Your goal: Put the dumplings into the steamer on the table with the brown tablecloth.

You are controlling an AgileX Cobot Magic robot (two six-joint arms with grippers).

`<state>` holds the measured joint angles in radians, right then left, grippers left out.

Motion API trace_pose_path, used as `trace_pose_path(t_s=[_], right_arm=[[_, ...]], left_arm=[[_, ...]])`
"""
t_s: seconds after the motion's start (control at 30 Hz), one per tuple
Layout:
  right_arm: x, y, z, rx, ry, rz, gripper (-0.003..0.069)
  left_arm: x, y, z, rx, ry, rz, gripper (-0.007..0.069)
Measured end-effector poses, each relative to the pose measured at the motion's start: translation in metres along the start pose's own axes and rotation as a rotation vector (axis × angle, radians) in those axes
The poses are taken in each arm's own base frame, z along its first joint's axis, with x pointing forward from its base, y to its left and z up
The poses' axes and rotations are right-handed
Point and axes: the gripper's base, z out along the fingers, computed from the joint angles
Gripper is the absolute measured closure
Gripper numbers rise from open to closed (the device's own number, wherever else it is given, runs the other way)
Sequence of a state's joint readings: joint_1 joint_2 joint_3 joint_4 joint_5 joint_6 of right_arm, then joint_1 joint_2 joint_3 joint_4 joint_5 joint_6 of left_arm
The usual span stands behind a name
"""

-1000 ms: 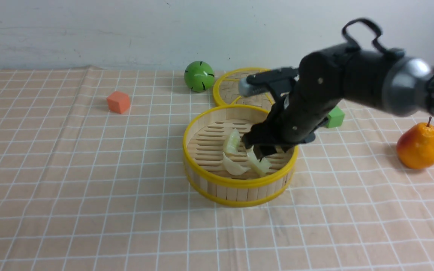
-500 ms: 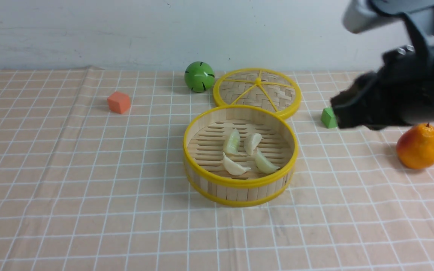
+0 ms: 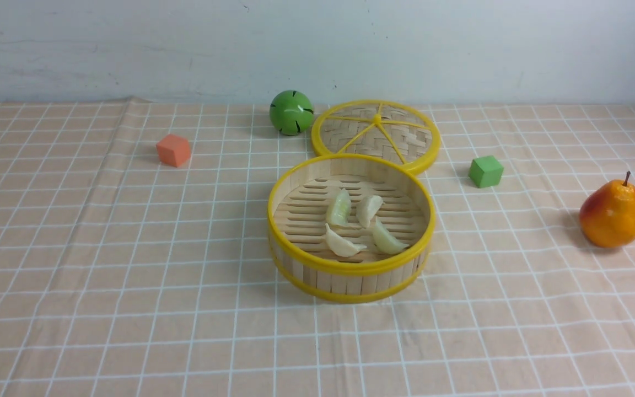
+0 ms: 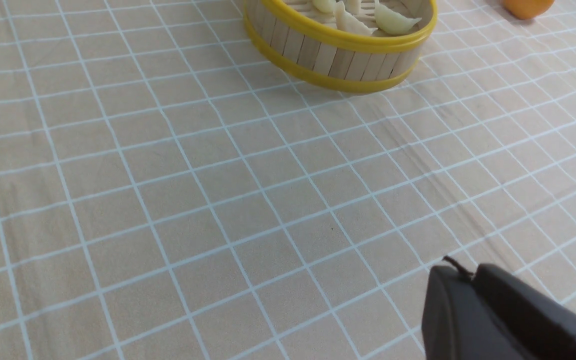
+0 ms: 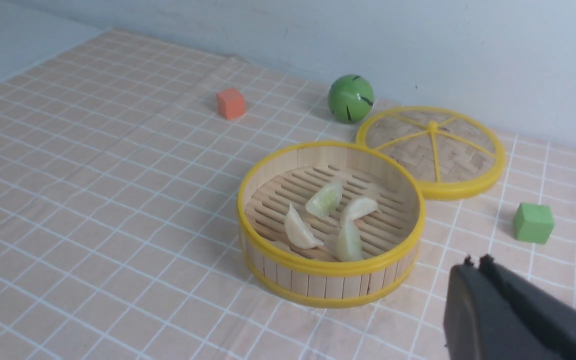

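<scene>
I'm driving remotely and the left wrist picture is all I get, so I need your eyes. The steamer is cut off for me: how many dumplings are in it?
Observer: Four dumplings, all inside the steamer on its slatted floor.
Operator: Is its lid on?
Observer: No, the woven lid lies on the tablecloth, just behind the steamer.
Operator: And the other hand, is it holding a dumpling?
Observer: No, the right wrist view shows the right hand shut, with no dumpling in it.
</scene>
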<state>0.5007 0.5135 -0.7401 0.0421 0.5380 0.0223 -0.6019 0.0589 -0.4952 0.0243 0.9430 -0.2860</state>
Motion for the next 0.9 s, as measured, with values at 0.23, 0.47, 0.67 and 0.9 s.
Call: trace_pose_path(t_s=[0.23, 0.47, 0.67, 0.9], right_arm=[[0.006, 0.000, -0.021, -0.002, -0.029, -0.004, 0.0678], [0.007, 0.000, -0.022, 0.000, -0.025, -0.007, 0.0675], [0.014, 0.000, -0.018, -0.003, -0.014, 0.000, 0.0670], [0.086, -0.014, -0.001, 0.108, -0.066, 0.010, 0.0670]], left_arm=[[0.000, 0.000, 0.000, 0.000, -0.001, 0.000, 0.0574], [0.000, 0.000, 0.000, 0.000, -0.002, 0.000, 0.0568], [0.000, 0.000, 0.000, 0.000, -0.003, 0.000, 0.0568], [0.000, 0.000, 0.000, 0.000, -0.003, 0.000, 0.0568]])
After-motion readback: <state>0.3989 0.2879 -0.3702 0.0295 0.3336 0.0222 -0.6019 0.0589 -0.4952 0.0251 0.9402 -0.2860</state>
